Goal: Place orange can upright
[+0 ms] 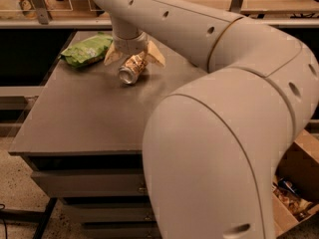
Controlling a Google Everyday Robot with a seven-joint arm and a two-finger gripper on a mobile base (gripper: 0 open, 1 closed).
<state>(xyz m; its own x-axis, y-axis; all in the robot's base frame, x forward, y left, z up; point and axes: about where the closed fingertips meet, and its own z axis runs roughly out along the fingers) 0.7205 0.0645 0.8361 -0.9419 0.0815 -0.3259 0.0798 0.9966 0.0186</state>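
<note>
The orange can [130, 72] lies on its side on the grey table top [94, 118], its silver end facing the front left. My gripper [134, 59] comes down from above over the far end of the can. It is open, with one pale fingertip [112, 57] to the can's left and the other to its right. The can's far end is hidden under the wrist.
A green snack bag [87, 49] lies just left of the gripper at the table's back. My large white arm fills the right half of the view. An open cardboard box [294, 193] sits on the floor to the right. Shelving runs behind the table.
</note>
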